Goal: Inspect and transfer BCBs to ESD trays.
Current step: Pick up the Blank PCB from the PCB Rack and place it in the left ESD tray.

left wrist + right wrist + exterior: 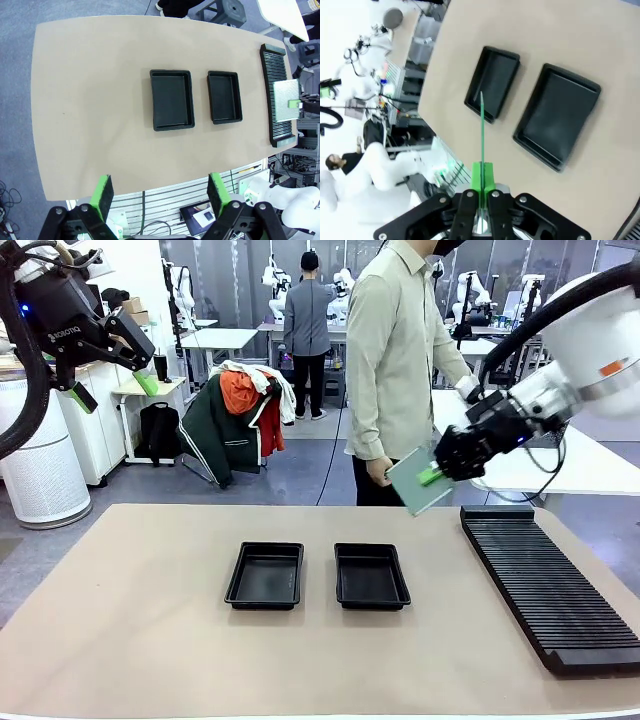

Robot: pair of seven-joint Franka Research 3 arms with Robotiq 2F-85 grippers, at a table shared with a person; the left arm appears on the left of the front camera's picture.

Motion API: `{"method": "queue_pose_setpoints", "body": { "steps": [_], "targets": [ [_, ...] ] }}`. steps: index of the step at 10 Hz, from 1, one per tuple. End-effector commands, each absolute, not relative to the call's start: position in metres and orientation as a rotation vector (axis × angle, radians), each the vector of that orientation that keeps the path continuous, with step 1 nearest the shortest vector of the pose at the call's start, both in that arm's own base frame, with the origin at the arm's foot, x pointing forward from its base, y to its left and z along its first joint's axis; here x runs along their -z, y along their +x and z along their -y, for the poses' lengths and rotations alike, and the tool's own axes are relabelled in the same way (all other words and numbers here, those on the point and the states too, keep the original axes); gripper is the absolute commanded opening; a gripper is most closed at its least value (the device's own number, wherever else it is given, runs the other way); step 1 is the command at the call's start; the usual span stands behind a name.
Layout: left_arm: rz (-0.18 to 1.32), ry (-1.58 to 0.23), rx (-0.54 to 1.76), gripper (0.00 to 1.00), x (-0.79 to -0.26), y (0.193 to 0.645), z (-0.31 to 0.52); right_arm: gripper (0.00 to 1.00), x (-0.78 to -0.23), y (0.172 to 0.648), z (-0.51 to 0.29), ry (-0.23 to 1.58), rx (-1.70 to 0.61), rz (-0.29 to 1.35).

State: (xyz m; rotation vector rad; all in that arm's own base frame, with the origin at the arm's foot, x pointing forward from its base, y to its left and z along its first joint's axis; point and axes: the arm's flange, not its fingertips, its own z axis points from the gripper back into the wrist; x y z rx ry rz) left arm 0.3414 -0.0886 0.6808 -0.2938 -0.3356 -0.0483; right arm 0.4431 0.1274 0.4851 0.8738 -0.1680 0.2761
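Note:
My right gripper [432,476] is shut on a BCB [416,483], a thin green board held tilted in the air above the table's far right side. In the right wrist view the BCB [482,131] shows edge-on between my shut fingers [488,176]. Two black ESD trays [265,575] [370,575] lie side by side at the table's middle, both with nothing in them. My left gripper [113,365] hangs high at the far left, open, its green pads [104,194] apart with nothing between them. A person's hand [379,471] is close to the board's far edge.
A long black ribbed rack [548,580] lies along the table's right side, below the held board. The person [400,360] stands at the far edge of the tan table [130,620]. Bare table surface spreads to the left of the trays and in front of them.

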Motion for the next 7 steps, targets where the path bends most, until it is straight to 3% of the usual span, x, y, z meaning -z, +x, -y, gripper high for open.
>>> {"method": "queue_pose_setpoints", "body": {
  "steps": [1, 7],
  "targets": [
    [0.336, -0.301, 0.048, 1.00, -0.679, 0.340, 0.089, 0.02, -0.458, 0.437, -0.169, 0.975, -0.177, 0.221],
    [0.336, -0.301, 0.048, 1.00, -0.679, 0.340, 0.089, 0.02, -0.371, 0.438, -0.286, 1.027, 0.043, 0.224]
  ]
}}
